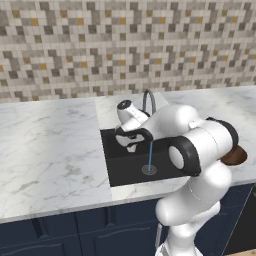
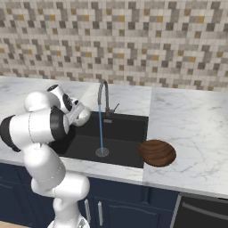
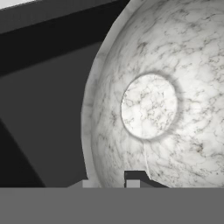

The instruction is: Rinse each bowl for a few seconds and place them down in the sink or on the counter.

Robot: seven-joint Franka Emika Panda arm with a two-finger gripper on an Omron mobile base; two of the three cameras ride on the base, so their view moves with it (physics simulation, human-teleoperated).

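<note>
The pale grey-white speckled bowl (image 3: 148, 105) is held tilted over the black sink (image 1: 120, 172), its inside facing the hand camera. My gripper (image 3: 109, 182) is shut on its rim, with one fingertip (image 3: 135, 176) inside the bowl. From the base the bowl (image 2: 83, 117) and gripper (image 1: 131, 140) sit in the sink's left part, just left of the water stream (image 2: 101, 131) and apart from it. The stream falls from the gooseneck faucet (image 1: 148, 101) onto the round drain (image 1: 149, 170). The dark brown shallow bowl (image 2: 157, 152) rests on the counter (image 2: 191, 133) at the sink's right edge.
White marble counter (image 1: 50, 155) stretches wide to the left of the sink. The mosaic tile wall (image 1: 125, 45) stands behind the faucet. Navy cabinets (image 1: 75, 230) run below, and my own arm (image 1: 200, 150) hangs over the sink's front right.
</note>
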